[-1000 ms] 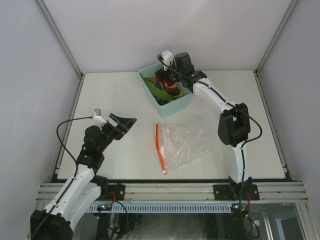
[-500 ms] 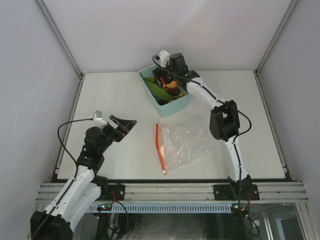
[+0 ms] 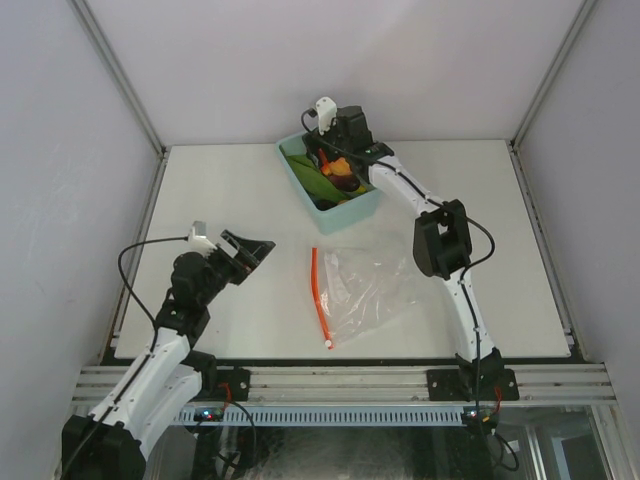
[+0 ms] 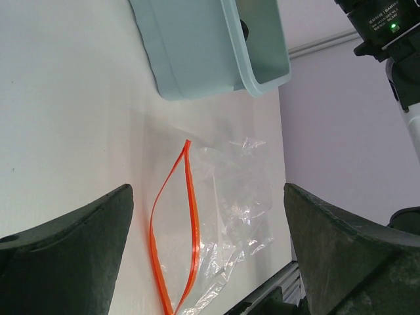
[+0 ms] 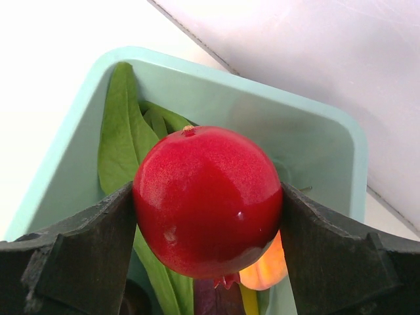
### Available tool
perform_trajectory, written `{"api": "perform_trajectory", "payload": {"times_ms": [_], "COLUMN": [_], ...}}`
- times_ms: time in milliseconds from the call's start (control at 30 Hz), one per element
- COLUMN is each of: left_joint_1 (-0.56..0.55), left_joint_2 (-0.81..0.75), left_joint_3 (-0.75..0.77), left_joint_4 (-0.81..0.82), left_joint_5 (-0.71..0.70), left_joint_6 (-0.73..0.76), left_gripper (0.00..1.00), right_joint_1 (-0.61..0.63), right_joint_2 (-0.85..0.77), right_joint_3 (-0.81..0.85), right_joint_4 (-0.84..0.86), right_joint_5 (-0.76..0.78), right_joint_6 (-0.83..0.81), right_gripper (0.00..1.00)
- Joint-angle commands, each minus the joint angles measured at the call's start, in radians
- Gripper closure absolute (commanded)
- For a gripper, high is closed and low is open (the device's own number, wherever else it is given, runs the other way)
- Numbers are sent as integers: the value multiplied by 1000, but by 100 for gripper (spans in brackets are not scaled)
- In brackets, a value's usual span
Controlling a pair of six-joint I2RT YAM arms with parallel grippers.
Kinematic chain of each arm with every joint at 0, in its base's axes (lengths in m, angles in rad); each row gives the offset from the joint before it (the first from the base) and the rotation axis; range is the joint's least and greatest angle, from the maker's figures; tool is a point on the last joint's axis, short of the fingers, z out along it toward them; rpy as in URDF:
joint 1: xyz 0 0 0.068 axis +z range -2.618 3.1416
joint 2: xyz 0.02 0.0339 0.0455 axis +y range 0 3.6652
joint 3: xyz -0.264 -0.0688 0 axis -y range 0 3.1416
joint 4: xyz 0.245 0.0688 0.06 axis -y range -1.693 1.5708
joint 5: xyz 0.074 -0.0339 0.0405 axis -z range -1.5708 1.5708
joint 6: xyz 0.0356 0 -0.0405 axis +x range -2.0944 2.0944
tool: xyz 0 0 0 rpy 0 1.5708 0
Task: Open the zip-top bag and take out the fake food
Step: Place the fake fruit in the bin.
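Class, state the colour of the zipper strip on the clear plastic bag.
Orange-red. The zipper strip of the clear plastic bag shows best in the left wrist view.

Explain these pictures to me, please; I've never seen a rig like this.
Two robot arms are bolted at the near edge of a white table. The wide picture comes from a camera above and behind them; the other two come from cameras on each wrist. The left gripper stands open and empty, facing a clear zip-top bag that lies flat with its orange zipper parted. The right gripper holds a red pomegranate over a teal bin that has green and orange toy food inside.
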Motion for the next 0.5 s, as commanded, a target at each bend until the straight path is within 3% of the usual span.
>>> {"api": "perform_trajectory", "payload": {"times_ms": [0,467], "left_joint_1": [9,9], "left_joint_2": [9,46], "left_joint_3": [-14,3], "left_joint_4": [56,65], "left_joint_5": [26,44], "left_joint_6": [-9,-2], "left_gripper": [2,2], "right_joint_1": [2,-10], "right_joint_2": [21,87], "right_joint_3": [64,94], "right_joint_4": [90,143], "right_joint_5": [32,51], "right_joint_6": [-29,-58], "right_gripper": [93,87]}}
